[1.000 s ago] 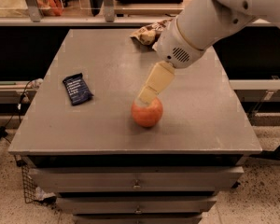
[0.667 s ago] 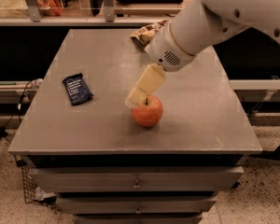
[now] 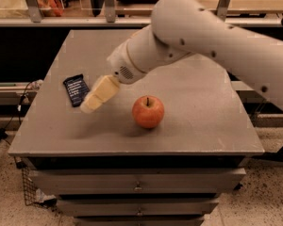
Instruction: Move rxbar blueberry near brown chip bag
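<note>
The rxbar blueberry, a small flat rectangular wrapper in dark navy blue with pale lettering (image 3: 76,89), lies flat on the grey table (image 3: 203,126), toward the viewer's left and about midway between the front and rear edges. Nothing holds it. The cream-coloured gripper (image 3: 89,105) hangs just beside the bar's near right corner, angled down and leftward, with its tip low over the table surface. Contact with the wrapper cannot be confirmed, and whether the gripper is open or closed cannot be told. A round orange-red apple (image 3: 148,112) stands upright on the table to the right of the gripper, apart from both gripper and bar. The large white robot arm (image 3: 203,32) crosses the rear of the table and blocks that area. The brown chip bag does not show from this position. Judged step: approach to the bar, pick not yet made. The next move calls for centring the gripper over the wrapper, lowering to the surface and closing on the thin bar, then lifting clear of the apple before carrying toward the chip bag.
</note>
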